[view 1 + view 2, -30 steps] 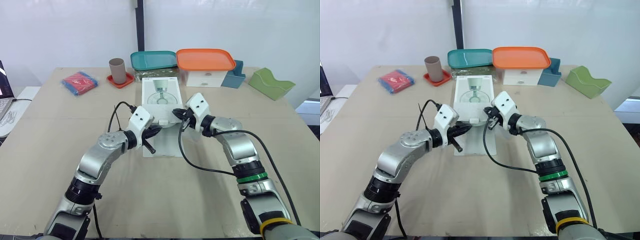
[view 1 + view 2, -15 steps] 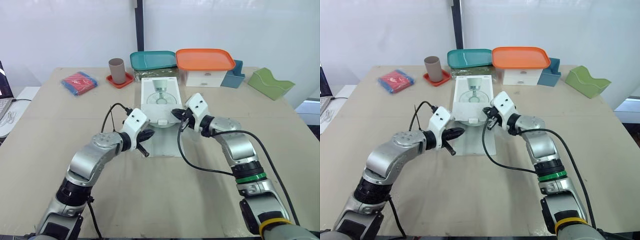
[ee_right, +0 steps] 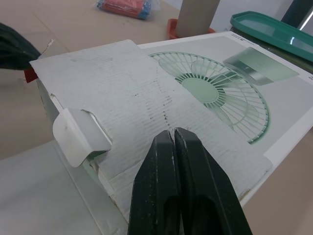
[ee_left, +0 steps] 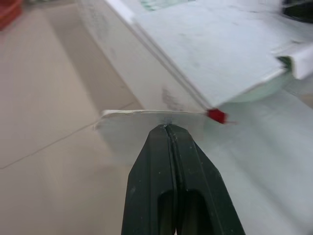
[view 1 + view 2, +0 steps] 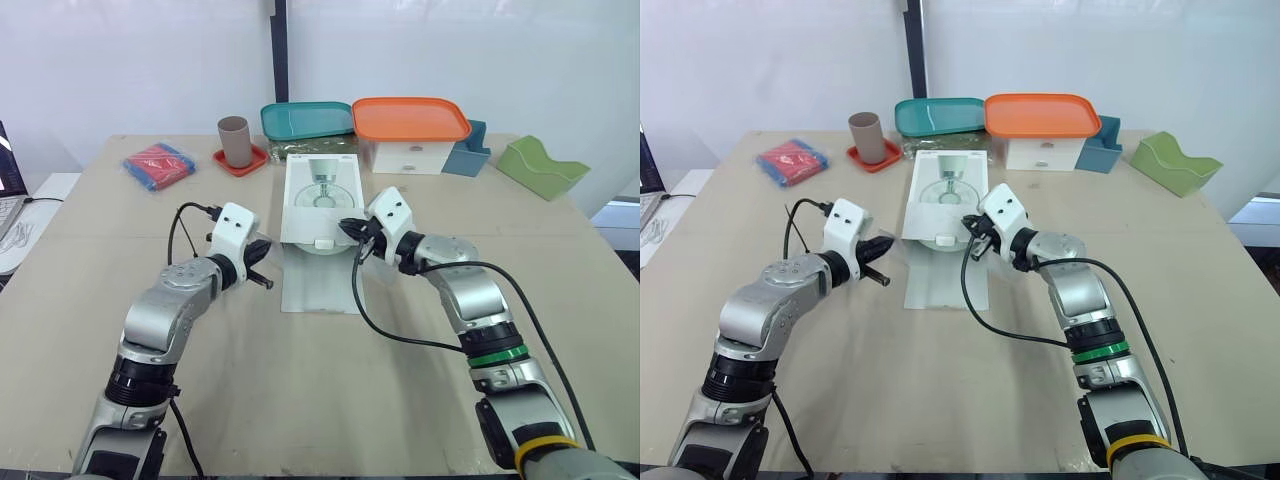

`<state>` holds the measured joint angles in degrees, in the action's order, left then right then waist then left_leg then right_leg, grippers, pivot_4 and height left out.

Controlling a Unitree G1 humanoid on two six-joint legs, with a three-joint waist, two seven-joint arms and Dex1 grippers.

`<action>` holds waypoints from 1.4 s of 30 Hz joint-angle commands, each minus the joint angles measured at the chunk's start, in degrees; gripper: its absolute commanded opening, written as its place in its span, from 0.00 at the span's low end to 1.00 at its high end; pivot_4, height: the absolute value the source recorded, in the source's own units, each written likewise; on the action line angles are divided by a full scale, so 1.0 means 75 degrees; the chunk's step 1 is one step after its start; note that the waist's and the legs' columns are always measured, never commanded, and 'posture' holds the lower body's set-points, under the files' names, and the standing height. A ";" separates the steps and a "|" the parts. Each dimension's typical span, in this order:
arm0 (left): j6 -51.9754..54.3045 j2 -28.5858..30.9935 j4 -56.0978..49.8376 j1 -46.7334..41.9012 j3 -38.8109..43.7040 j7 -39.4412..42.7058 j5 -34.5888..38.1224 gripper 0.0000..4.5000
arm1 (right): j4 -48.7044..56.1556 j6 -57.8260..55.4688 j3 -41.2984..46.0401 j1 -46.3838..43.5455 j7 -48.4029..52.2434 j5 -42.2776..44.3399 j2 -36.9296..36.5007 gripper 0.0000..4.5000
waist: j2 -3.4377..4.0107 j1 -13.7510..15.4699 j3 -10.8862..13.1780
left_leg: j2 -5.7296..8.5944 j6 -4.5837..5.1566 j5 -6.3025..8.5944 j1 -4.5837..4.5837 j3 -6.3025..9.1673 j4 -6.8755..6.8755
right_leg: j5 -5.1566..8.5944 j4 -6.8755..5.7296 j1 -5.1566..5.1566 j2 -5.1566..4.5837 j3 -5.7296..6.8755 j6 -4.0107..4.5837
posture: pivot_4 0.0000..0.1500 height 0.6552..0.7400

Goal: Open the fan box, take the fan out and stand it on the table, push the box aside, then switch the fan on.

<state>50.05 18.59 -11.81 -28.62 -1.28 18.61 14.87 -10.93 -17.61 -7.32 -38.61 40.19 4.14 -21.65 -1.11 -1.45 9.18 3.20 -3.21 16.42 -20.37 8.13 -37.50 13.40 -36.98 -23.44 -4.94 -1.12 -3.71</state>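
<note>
My left fingers (image 4: 155, 166) are pressed fully together. The tips are right up against the edge of a small white side flap (image 4: 146, 113) at the left front corner of the fan box (image 5: 322, 195). I honestly can't tell whether they have that flap pinched or are just touching it. There's a little red bit (image 4: 216, 115) at the box corner just past them.

My right fingers (image 3: 159, 181) are closed tight too, with nothing between them. They're sitting over the box's raised top flap (image 3: 112, 93), near its right front corner. That flap ends in a bent tuck tab (image 3: 80, 137).

The box lies flat in the middle of the table (image 5: 300, 400), and its long front flap (image 5: 320, 290) is folded down onto the table toward me. The top has a green line drawing of a fan (image 3: 215, 93) printed on it. The print beside it is too small for me to read.
</note>
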 commanded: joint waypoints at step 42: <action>-0.2030 -0.1171 0.1918 -0.0448 0.0119 0.0145 -0.0231 0.00 | 0.0513 -0.0235 -0.0038 0.0221 0.0062 0.0013 -0.0097 0.02 | 0.0000 0.0004 0.0000 | 0.0002 0.0000 0.0000 0.0000 -0.0001 -0.0001 | 0.0000 0.0000 0.0000 -0.0002 0.0001 0.0000 | 1.00 1.00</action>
<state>36.07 9.90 3.79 -30.86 -0.20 19.18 12.88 -8.45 -18.99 -7.32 -37.35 40.20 4.17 -21.91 -1.11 -1.42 9.18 3.21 -3.21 16.42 -20.37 8.13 -37.51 13.40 -36.99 -23.44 -4.95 -1.12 -3.71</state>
